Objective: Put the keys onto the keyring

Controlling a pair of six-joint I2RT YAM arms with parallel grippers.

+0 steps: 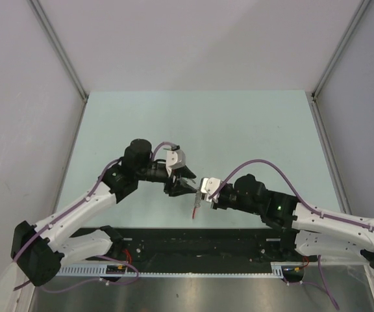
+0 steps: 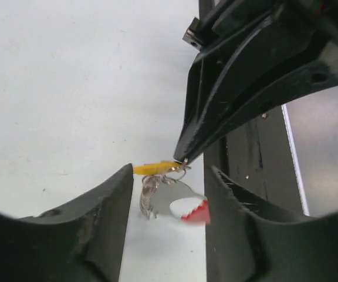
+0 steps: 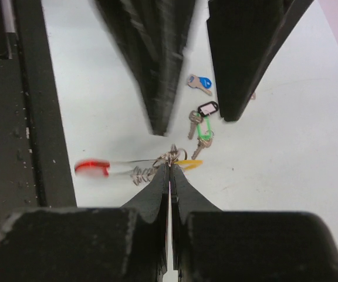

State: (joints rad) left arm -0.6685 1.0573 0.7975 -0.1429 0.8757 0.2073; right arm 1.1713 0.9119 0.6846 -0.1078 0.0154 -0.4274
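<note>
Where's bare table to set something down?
Free: the far half of the table, up to the back wall, side to side. Crowded: near centre, where the left pincer and right pincer meet over the keyring and loose keys.

The air over the middle of the near half is obstructed. The right gripper (image 3: 170, 169), tips pinched together on the hanging keyring (image 2: 193, 211), points straight into the gap between the parted fingers (image 2: 101, 220) of the left gripper (image 2: 168, 174); you have no passage between them. Loose keys (image 3: 203, 129) lie on the table (image 1: 239, 123) just beyond, apparently beneath the left fingers, though that view is blurred. The black rail (image 3: 28, 117) bars the near side. You have room over the far half and toward both side walls.
</note>
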